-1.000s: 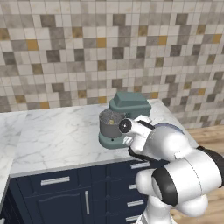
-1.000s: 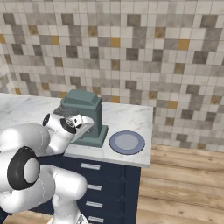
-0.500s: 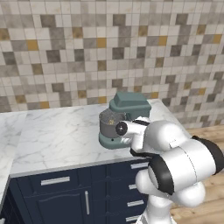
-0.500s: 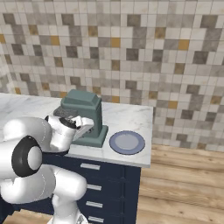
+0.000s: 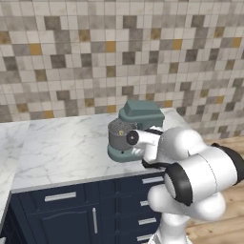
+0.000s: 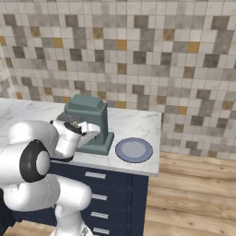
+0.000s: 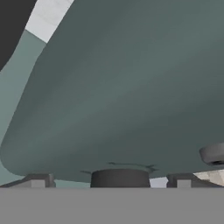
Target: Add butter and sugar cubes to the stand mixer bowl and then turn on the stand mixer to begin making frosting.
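Observation:
The teal stand mixer (image 5: 141,113) (image 6: 85,110) stands on the marble counter, and its grey metal bowl (image 5: 119,135) sits under the head. My gripper (image 6: 90,131) (image 7: 110,183) is pressed up close to the mixer's teal body (image 7: 122,87). Its fingertips (image 7: 37,181) are spread wide, so it is open and holds nothing. A small dark knob (image 7: 120,177) lies between the two tips. Something small and yellowish, likely the butter, shows in the bowl; the sugar cubes are hidden from view.
A round blue-grey plate (image 6: 133,150) lies on the counter right of the mixer, near the counter's end. A bare stretch of marble (image 5: 62,143) runs left of the mixer. Navy drawers (image 5: 62,209) sit below, and a tiled wall rises behind.
My arm's elbow and upper links have swung round while the hand stayed at the mixer's front, shifting a little closer to it. The jaws have stayed open.

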